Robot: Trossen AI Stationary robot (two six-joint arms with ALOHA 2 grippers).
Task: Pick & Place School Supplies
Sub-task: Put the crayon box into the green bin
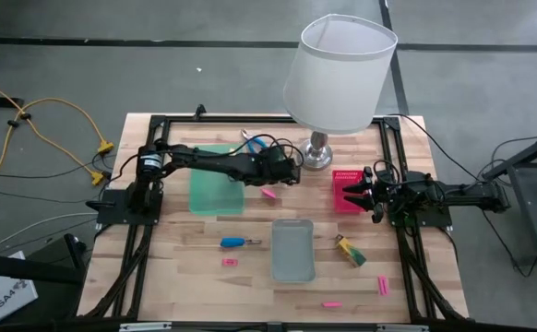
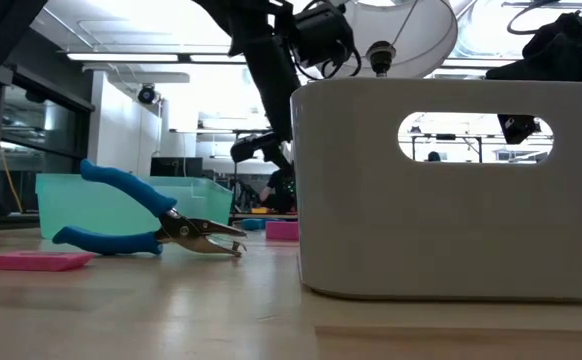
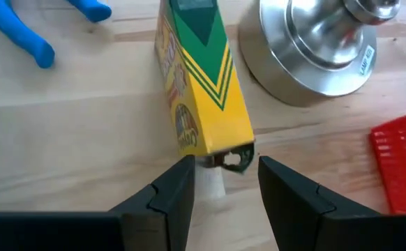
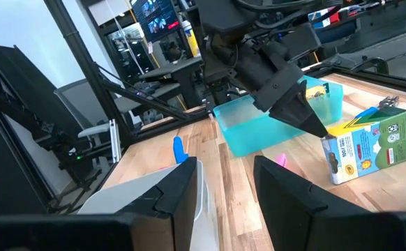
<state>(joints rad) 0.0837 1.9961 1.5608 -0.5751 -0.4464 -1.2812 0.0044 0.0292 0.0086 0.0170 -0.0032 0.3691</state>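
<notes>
**Left gripper poised at the crayon box by the lamp**

The yellow-and-green crayon box (image 3: 201, 84) lies on the table just ahead of the left gripper (image 3: 225, 183), its torn end nearest the fingertips. The two dark fingers (image 3: 171, 195) stand apart, one to each side of that end, and do not close on the box; whether they touch it cannot be told. The right wrist view shows the same box (image 4: 367, 146) lying on its long side with the left gripper's tip right above it. Beyond the box from the left gripper, the blue-handled pliers (image 3: 28, 31) lie on the wood. To one side of the box sits the lamp's round metal base (image 3: 313, 49), and farther out the edge of the red tray (image 3: 402, 164).

From above, the left gripper (image 1: 285, 171) is reached out between the green tray (image 1: 215, 180) and the lamp (image 1: 338, 74). A pink bar (image 1: 269, 193) lies just beside it. Nearer the front edge lie the blue-handled screwdriver (image 1: 236, 243) and, beside the grey tray (image 1: 292, 251), a second yellow-and-green piece (image 1: 350, 251).

The right gripper (image 1: 365, 195) waits over the red tray (image 1: 346, 189), fingers (image 4: 178, 192) apart and holding nothing.
</notes>
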